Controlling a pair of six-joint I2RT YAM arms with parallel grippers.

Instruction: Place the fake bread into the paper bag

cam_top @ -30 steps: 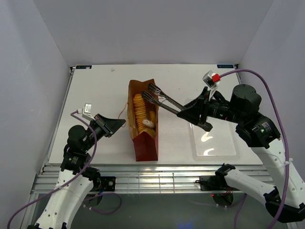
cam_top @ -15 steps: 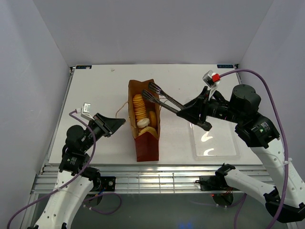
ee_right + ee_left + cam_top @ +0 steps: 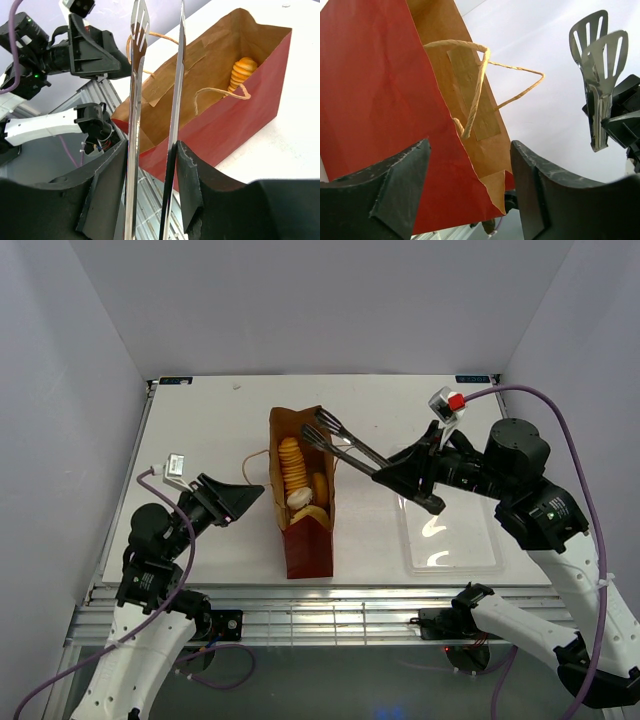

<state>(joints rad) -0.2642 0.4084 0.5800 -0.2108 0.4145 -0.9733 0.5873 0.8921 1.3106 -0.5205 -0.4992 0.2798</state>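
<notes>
Bread [image 3: 291, 472] lay inside the paper bag [image 3: 303, 545], which sat mid-desk with its opening turned up to the overhead camera. The long ridged loaf ran along the bag's left wall. The whitish pastry [image 3: 299, 498] and two ring buns [image 3: 320, 483] sat beside the loaf. The clear tray [image 3: 482, 563] near the desk's right edge looked bare, so loading seemed finished and the step in hand was probably a clean retreat.

The right gripper [image 3: 150, 172] was clamped on the handles of the metal tongs [image 3: 342, 445]. The blades stood slightly apart with nothing between them, and their tips hung over the bag's far right rim. Doing this well called for drawing the tongs up and back toward the desk's right edge. They needed to stay above the rim and not sweep across it, since a light paper bag would likely tip or skid at a nudge.

The left gripper [image 3: 248, 504] sat off the bag's left side with its fingers spread wide and holding nothing. The wrist view showed the twine handle [image 3: 476, 90] looping out just ahead of them. Those fingers needed to stay apart and back straight out toward the desk's near left corner, without swinging sideways where a tip could hook the twine and drag the bag over. Whether the bag would stand unsupported could not be told.
</notes>
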